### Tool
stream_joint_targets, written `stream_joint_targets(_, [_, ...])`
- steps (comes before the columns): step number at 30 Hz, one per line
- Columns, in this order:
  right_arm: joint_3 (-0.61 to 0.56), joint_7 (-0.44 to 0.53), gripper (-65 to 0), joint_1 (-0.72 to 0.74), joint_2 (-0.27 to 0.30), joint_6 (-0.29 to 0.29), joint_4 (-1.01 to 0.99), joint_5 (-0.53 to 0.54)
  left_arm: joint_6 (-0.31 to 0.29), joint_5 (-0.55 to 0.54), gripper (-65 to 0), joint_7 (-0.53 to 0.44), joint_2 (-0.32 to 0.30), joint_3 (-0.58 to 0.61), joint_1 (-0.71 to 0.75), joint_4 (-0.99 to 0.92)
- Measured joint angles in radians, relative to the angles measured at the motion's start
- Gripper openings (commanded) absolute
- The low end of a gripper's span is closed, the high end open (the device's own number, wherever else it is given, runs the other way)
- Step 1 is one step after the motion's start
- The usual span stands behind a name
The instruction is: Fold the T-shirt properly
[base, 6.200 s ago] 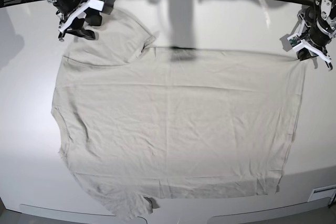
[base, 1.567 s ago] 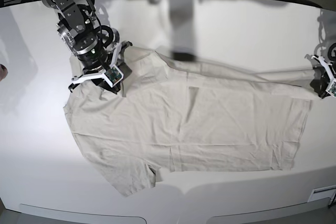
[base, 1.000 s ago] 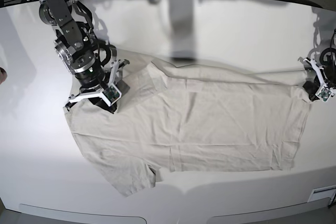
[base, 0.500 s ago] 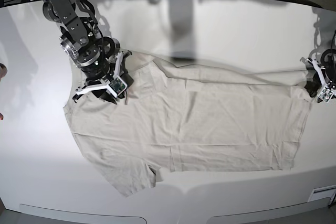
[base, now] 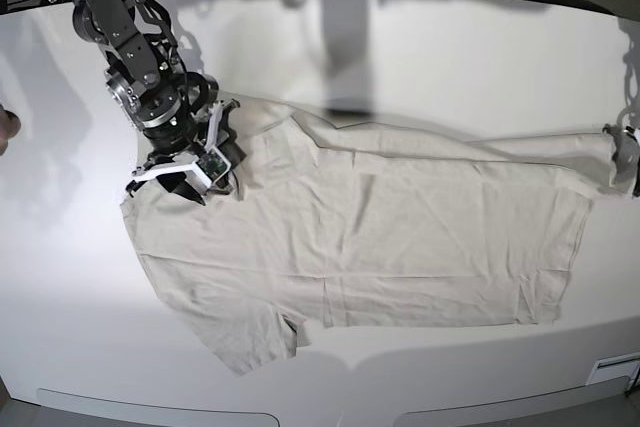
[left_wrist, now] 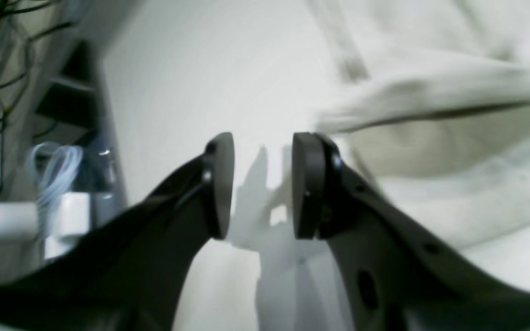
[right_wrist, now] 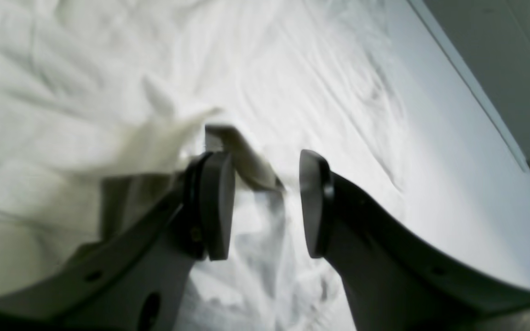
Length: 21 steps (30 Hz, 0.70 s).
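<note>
The pale beige T-shirt (base: 370, 237) lies on the white table (base: 450, 57), its far half folded forward over the body, one sleeve at the front left. My right gripper (base: 180, 185) hovers over the shirt's left shoulder area. In the right wrist view this gripper (right_wrist: 265, 202) is open, with a raised fold of cloth (right_wrist: 242, 161) lying loose just beyond its fingers. At the right edge of the base view, my left gripper (base: 630, 159) sits beside the shirt's hem corner. Seen from the left wrist camera, it (left_wrist: 262, 184) is open over bare table, and the shirt (left_wrist: 453, 115) lies to its right.
A small white label (base: 615, 367) sits at the table's front right corner. Cables and a dark frame (left_wrist: 53, 156) stand past the table edge in the left wrist view. A bit of a person's hand (base: 6, 127) shows at the left border.
The left gripper has opened and let go of the shirt. The left gripper has drawn back toward the right edge; the right gripper has come down slightly over the shoulder fold.
</note>
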Motion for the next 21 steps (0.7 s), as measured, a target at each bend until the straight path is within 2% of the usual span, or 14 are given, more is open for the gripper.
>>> stream_joint_targets(4, [0.000,-0.026,-41.3,-0.030,0.019,-0.005,0.082,0.001,-0.001,-0.009,-45.1,0.080,-0.008,-0.001,0.006,0.001])
stream_joint_targets(10, [-0.003,-0.056,-41.3,-0.104,0.045,-0.006,0.218,-0.002,0.000,0.005,-47.6,0.097,-0.007,0.000,0.132,0.080])
stream_joint_targets(16, [-0.002,-0.100,-41.3,-0.203,0.092,-0.006,0.285,-0.093,0.000,0.122,-47.6,0.106,-0.008,0.003,0.291,0.265])
stream_joint_targets(21, [-0.002,-0.166,-41.3,-0.283,0.149,-0.005,0.360,-0.167,-0.001,0.217,-47.6,0.179,-0.010,0.003,0.366,0.418])
